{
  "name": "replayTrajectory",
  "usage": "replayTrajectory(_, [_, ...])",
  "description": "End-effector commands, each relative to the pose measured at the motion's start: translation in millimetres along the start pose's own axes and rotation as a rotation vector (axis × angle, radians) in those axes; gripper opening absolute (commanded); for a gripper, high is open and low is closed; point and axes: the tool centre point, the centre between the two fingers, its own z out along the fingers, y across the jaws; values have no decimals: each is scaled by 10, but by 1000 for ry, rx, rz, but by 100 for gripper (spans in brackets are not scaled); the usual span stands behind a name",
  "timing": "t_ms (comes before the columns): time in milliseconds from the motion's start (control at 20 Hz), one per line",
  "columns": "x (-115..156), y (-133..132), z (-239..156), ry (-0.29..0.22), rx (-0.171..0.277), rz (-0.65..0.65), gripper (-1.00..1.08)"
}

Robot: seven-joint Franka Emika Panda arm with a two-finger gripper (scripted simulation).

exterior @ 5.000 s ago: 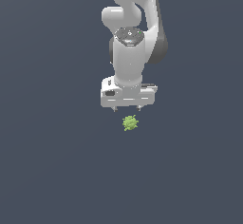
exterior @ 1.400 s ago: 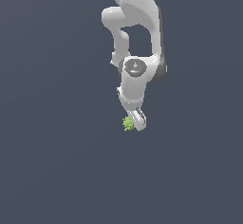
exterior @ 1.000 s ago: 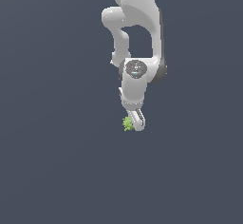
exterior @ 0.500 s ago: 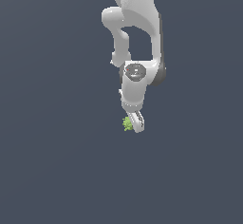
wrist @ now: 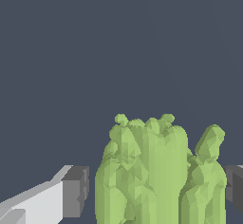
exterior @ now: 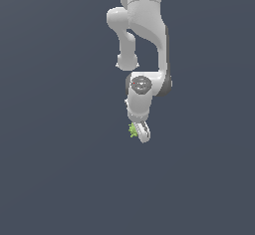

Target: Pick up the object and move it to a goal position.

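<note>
The object (exterior: 133,130) is a tiny yellow-green spiky lump on the dark grey floor, partly hidden behind the white gripper (exterior: 141,133), which is turned edge-on in the exterior view and has come down around it. In the wrist view the object (wrist: 156,171) fills the space between the two dark finger pads. One pad (wrist: 76,192) stands a narrow gap off it; the other pad (wrist: 235,187) is at its edge. The jaws stand open on either side of the object.
The white arm (exterior: 144,40) rises straight above the gripper. The dark grey floor (exterior: 60,179) shows no other objects and no goal marker.
Five seconds ago the gripper hung face-on above the object. Since then it has turned edge-on and come down around it, still sinking slightly over the last second. The object has not moved.
</note>
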Motion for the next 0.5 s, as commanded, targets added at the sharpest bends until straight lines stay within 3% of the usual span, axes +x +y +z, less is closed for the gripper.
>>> replayTrajectory(0, [1, -8, 12, 0, 2, 0, -100])
replayTrajectory(450, [1, -8, 12, 0, 2, 0, -100])
